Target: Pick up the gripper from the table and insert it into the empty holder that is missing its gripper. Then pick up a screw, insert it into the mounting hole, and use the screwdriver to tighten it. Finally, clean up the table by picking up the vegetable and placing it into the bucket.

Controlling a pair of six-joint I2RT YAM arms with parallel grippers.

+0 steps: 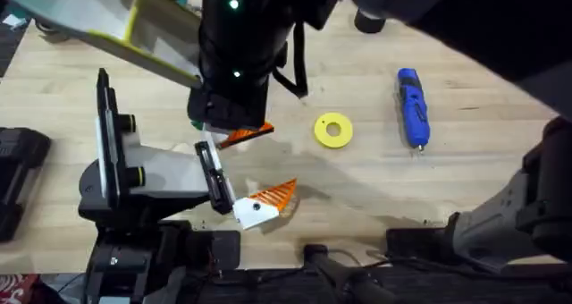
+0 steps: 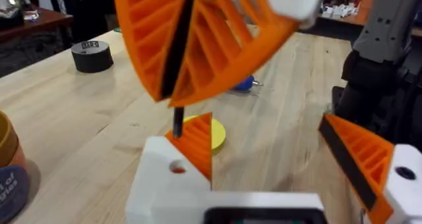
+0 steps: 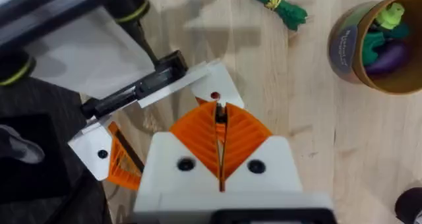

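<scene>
Right gripper (image 3: 219,128) pinched shut on screw (image 3: 221,115), holder (image 3: 227,85) just beyond it (orange gripper (image 2: 198,141) seated, we judged); tightening, vegetable (image 3: 278,5) outstanding.

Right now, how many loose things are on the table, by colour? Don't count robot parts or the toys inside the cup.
Blue: 1, the screwdriver
Yellow: 1, the ring
Black: 1, the tape roll
Green: 1, the vegetable
Orange-brown: 1, the bucket
Total: 5
</scene>
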